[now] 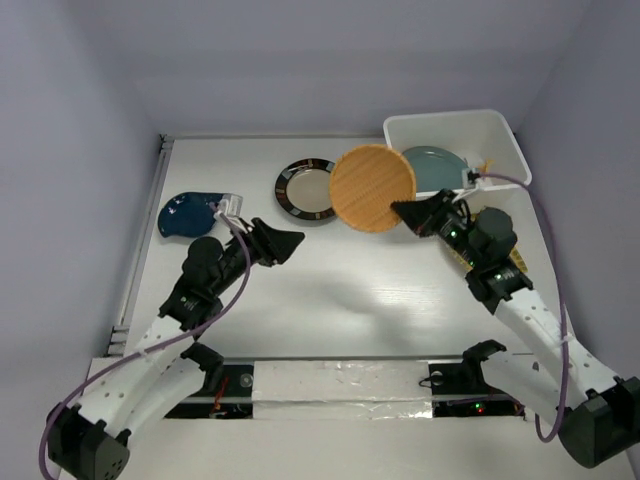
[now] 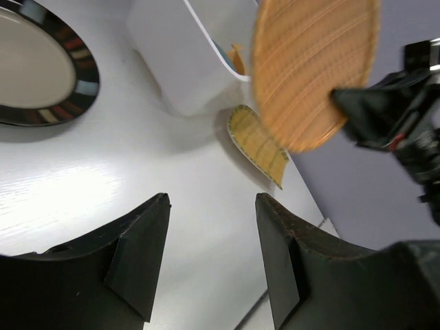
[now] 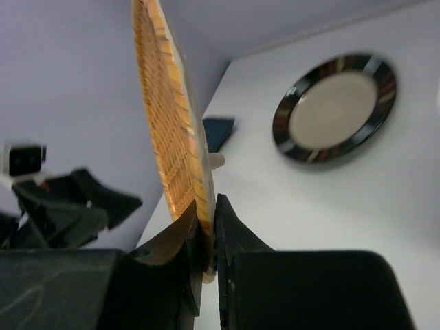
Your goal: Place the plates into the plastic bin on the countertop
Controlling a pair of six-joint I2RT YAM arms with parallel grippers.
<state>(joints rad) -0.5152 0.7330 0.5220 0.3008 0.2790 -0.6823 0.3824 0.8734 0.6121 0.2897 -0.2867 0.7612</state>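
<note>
Right claw (image 1: 410, 212) is clamping the round bamboo plate (image 1: 372, 188) by its rim, holding it up just left of the plastic bin (image 1: 455, 118) (right arm's nearer). Left claw (image 1: 288, 243) is hanging apart, empty, farther from the bin.

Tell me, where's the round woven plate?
The woven plate is right of centre in the top view, pinched by the right gripper, between the dark-rimmed plate and white bin.
</note>
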